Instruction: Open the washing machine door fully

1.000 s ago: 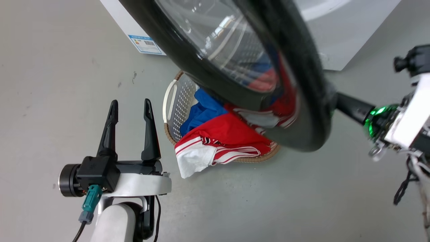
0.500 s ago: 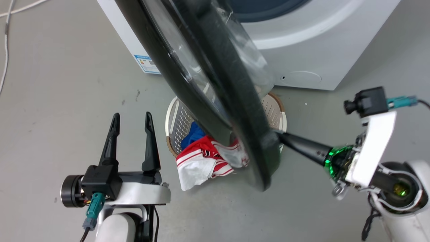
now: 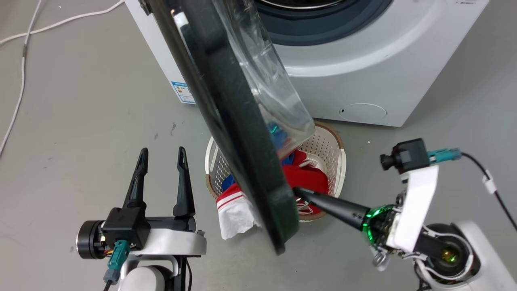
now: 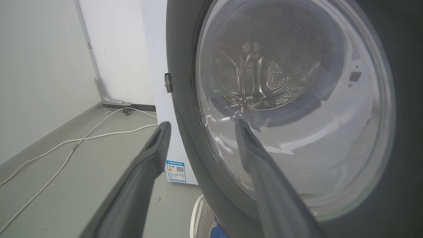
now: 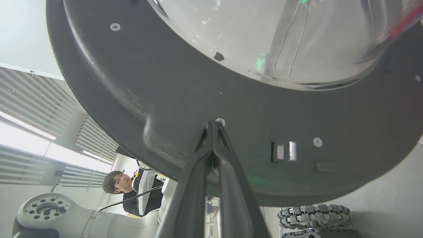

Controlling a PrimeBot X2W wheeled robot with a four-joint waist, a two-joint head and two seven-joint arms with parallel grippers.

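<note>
Pushing the washing machine door [image 3: 242, 153] wider from its inner side.

Hinged at the left front edge of the washing machine [image 3: 363, 68] and standing out roughly square to that machine's front, not yet fully open. Pressed by the right claw [image 3: 298, 190], pinched fully shut on nothing, tips against the black inner rim at the edge farthest from the machine. With the left claw [image 3: 161, 151] spread wide and empty, out in front of the machine. Probably stiff and fairly heavy, swinging only on its hinge; glossy, so apt to let tips skid. Best pushed on the plastic rim far from the hinge, never on the bulging glass.
</note>
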